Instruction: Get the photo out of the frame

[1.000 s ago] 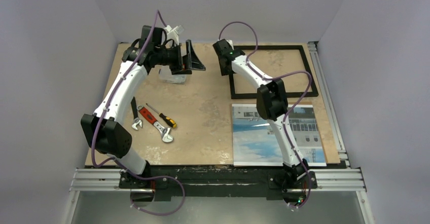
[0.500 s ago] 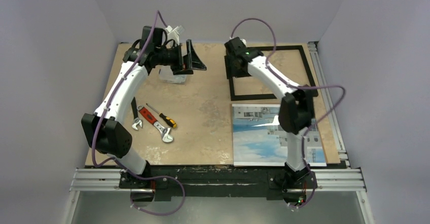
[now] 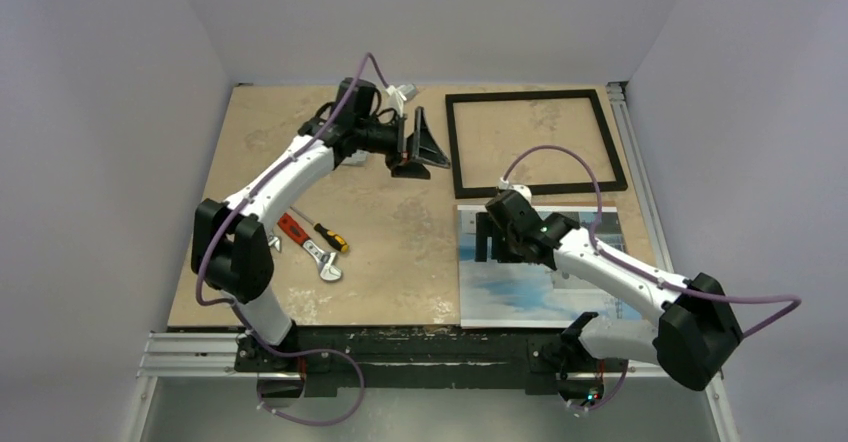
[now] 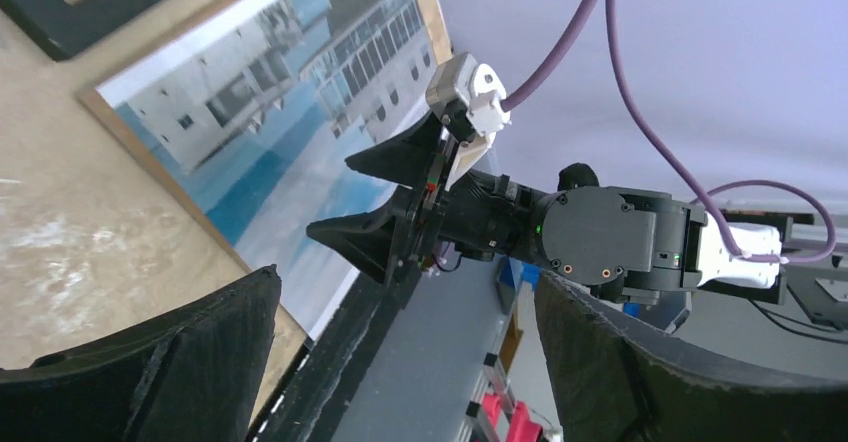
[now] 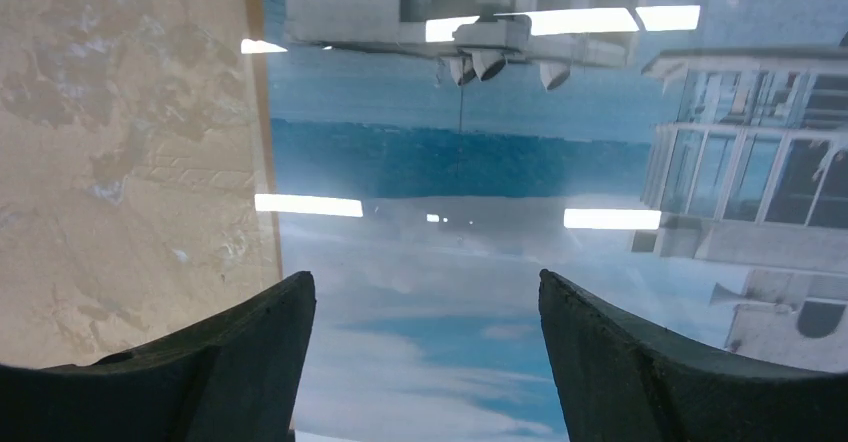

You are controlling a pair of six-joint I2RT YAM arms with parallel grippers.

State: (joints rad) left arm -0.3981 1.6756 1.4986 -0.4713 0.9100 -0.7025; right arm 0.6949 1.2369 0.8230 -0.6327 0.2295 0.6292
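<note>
Table [image 3: 400, 222]: tan, between grey walls.
Photo [image 3: 520, 287]: lay flat at near right, outside the frame; we judged it light, bendy, slick, best pinched at a border.
Right gripper [image 3: 490, 240]: over photo's left side, jaws apart, empty.
Left gripper [image 3: 418, 152]: aloft, wide, empty.
Frame [image 3: 525, 95]: empty, just beyond.

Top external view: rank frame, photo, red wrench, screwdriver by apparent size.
1-2. frame, photo: look about alike, won't rank them.
3. red wrench.
4. screwdriver: similar length but slimmer.
</note>
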